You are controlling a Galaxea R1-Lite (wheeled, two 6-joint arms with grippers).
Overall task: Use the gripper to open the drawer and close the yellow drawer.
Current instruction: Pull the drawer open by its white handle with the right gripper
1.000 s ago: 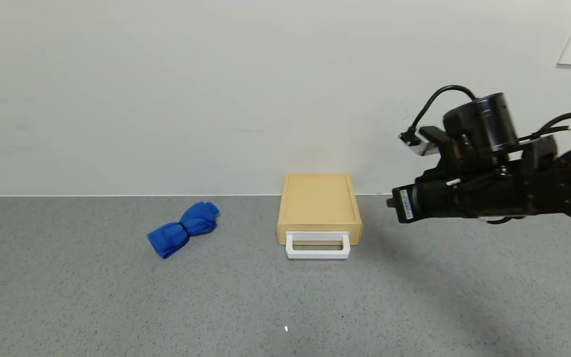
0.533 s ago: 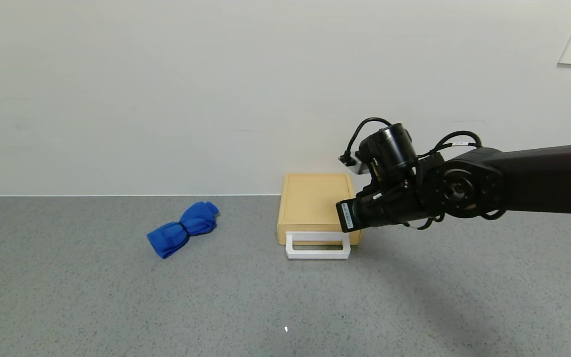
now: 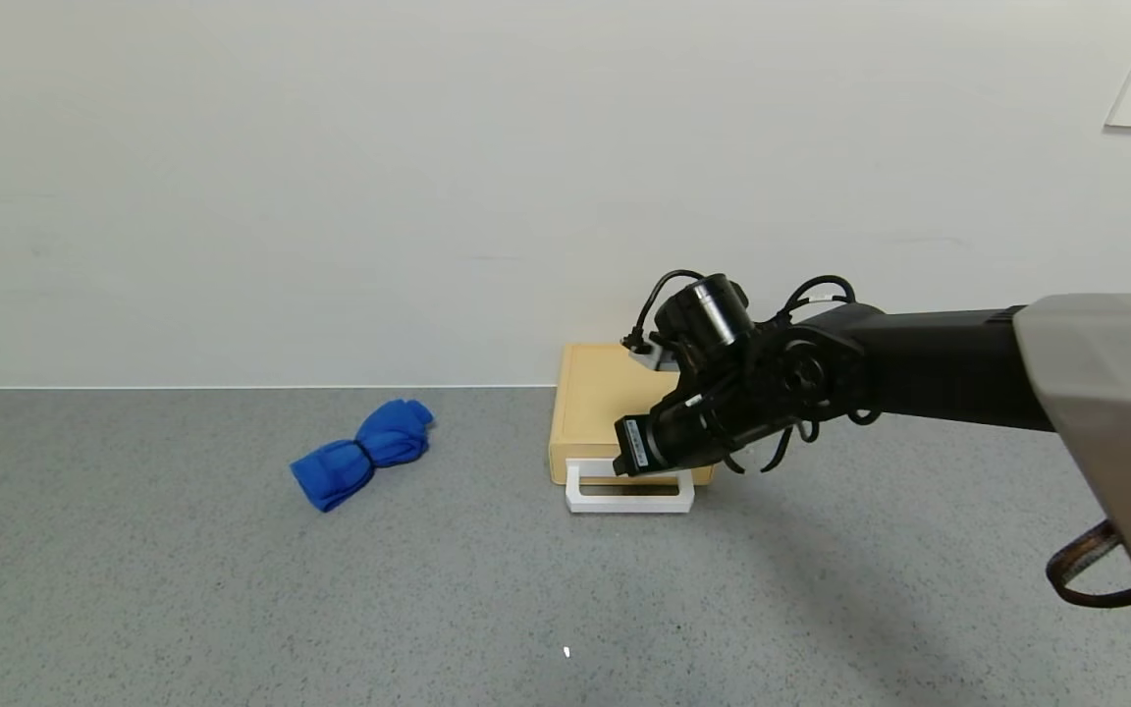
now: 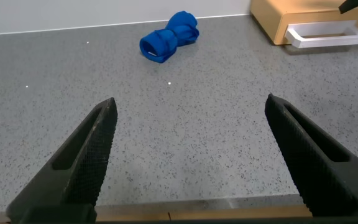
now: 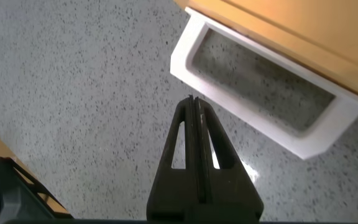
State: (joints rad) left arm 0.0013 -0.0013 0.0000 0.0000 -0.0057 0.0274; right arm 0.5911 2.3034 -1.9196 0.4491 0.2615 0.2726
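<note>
While the right arm is reaching across from the robot's right, its pincer [image 3: 624,454] is hanging over the front edge of the drawer [image 3: 615,398], tip tilted down toward the white loop handle [image 3: 629,501]. Seen from the right wrist, the two black fingers [image 5: 194,149] are pressing flat together with no gap between them and nothing caught there — their joined tip is sitting just short of the handle [image 5: 263,99], close to its outer bar; whether it is touching cannot be told. A small white label is showing on the pincer's body, and black cables are looping above the wrist.

Pale yellow and flat, the drawer is lying on the grey speckled worktop [image 3: 232,609] with its back against the white wall [image 3: 330,196]. Its front is sitting flush with the body, so it is looking shut, and the handle is jutting forward from it toward the robot.

To the drawer's left, well apart from it, a blue bundled cloth [image 3: 364,452] is resting on the worktop, also showing in the left wrist view [image 4: 168,37].

Far nearer the robot than the drawer, the left pincer [image 4: 191,155] is staying high over the worktop's near edge — its fingers [image 4: 79,158] are spreading wide apart and gripping nothing.
</note>
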